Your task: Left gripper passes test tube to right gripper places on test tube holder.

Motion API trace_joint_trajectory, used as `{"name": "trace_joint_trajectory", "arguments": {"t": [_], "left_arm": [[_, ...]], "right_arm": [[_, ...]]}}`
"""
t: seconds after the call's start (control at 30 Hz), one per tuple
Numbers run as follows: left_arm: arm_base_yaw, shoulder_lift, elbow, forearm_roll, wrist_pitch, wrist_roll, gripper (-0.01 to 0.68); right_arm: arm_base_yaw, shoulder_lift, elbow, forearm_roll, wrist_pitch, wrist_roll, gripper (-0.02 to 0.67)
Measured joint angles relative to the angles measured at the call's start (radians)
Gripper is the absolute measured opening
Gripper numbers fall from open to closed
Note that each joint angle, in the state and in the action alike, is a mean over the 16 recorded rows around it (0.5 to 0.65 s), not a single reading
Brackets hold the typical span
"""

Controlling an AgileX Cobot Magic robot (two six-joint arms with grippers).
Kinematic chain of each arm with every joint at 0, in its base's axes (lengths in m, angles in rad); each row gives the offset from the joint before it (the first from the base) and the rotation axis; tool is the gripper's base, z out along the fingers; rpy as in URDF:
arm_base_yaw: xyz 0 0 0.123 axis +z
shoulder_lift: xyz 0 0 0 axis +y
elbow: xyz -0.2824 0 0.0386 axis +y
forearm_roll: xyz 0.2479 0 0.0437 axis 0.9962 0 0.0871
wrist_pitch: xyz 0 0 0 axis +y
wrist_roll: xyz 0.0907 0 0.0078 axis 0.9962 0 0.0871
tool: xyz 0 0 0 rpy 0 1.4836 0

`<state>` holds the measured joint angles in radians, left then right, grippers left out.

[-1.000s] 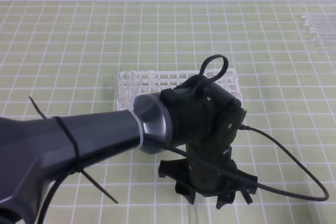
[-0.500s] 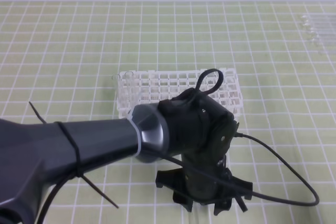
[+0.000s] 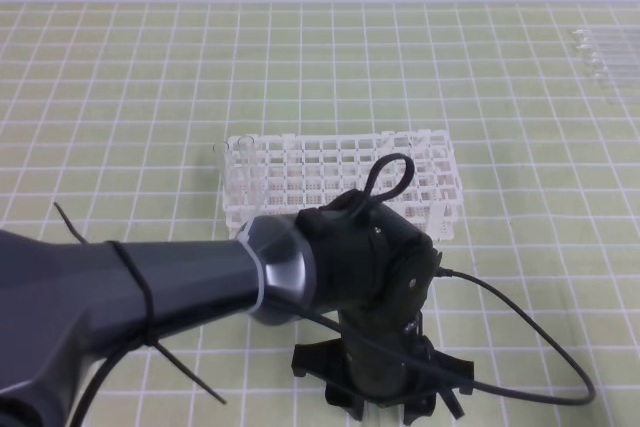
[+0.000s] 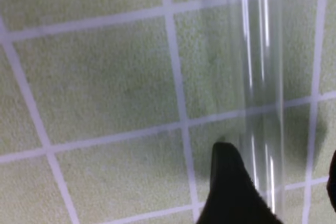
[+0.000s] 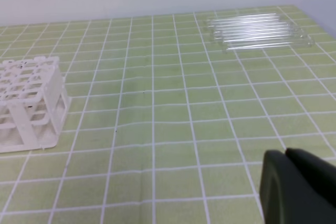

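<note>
Test tube [image 4: 261, 103] lies flat on the green gridded mat [image 4: 105, 77], running lengthwise up the left wrist view; in the high view it sits on the near side of the test tube holder [image 3: 340, 175], apart from it and almost wholly hidden beneath the left arm. Left gripper [image 4: 278, 182] hangs low directly over the tube, jaws spread, one dark fingertip [image 4: 231, 187] just beside the glass on its left, the other barely showing at the right edge; nothing clamped yet. Step in hand, as I judge it: the pick-up, ahead of any handover. Next move calls for settling the fingers to either side of the tube and closing gently, since smooth round glass may roll or slip. Left arm reaches in from the near left, wrist bent steeply downward, cable looping off to the right. Right gripper [image 5: 299, 187] is closed and empty, only its dark tip showing in its own view, well right of the holder. A group of spare tubes [image 5: 257, 30] lies far right of the holder.
</note>
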<state>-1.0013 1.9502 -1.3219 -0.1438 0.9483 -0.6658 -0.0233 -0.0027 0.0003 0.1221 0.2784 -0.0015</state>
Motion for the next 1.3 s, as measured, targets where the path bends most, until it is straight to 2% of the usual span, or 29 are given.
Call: {"name": "trace_joint_trajectory", "arguments": {"t": [0.27,0.8,1.13,1.3], "left_arm": [[0.000,0.010,0.001,-0.002,0.013,0.002,0.327],[0.000,-0.017,0.001,0.053,0.040,0.013,0.122],[0.000,-0.130,0.008,0.203,0.039,0.013,0.112],[0.000,-0.219,0.068,0.300,-0.018,0.013,0.114]], "right_arm": [[0.000,0.000,0.000,0.000,0.000,-0.003,-0.018],[0.000,0.000,0.000,0.000,0.000,-0.005,-0.018],[0.000,0.000,0.000,0.000,0.000,-0.006,-0.018],[0.000,0.000,0.000,0.000,0.000,-0.006,-0.018]]}}
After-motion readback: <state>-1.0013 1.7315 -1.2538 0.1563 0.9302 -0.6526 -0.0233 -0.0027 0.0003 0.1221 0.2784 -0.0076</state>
